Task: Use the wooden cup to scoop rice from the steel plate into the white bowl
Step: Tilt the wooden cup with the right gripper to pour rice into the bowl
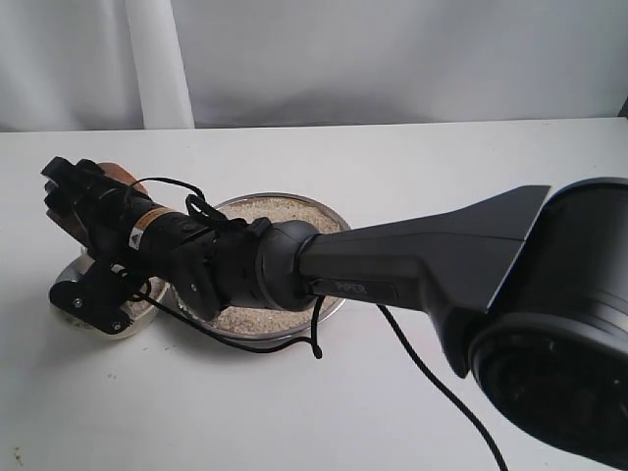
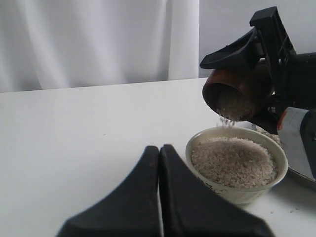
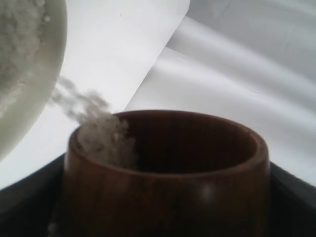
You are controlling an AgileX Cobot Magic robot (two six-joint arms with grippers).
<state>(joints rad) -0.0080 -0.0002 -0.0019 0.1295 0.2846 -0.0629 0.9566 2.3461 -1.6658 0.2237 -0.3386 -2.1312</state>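
My right gripper (image 1: pixel 88 191) reaches across to the left and is shut on the wooden cup (image 1: pixel 116 177). The reddish-brown cup (image 2: pixel 237 94) is tipped mouth-down over the white bowl (image 2: pixel 237 190). Rice (image 2: pixel 227 118) falls from its lip onto the heap of rice (image 2: pixel 234 160) that fills the bowl. In the right wrist view the cup (image 3: pixel 168 182) fills the lower middle of the frame, with grains (image 3: pixel 106 136) leaving its rim towards the bowl (image 3: pixel 47 74). The steel plate (image 1: pixel 329 211) holds rice (image 1: pixel 280 211) just right of the bowl (image 1: pixel 145 304). My left gripper (image 2: pixel 159 149) is shut and empty, held up away from the bowl.
The right arm (image 1: pixel 422 260) crosses low over the steel plate, trailing a black cable (image 1: pixel 412 358) across the white table (image 1: pixel 294 412). A pale curtain (image 1: pixel 392 59) hangs behind the table's far edge. The plate's rim (image 2: pixel 301 177) shows behind the bowl.
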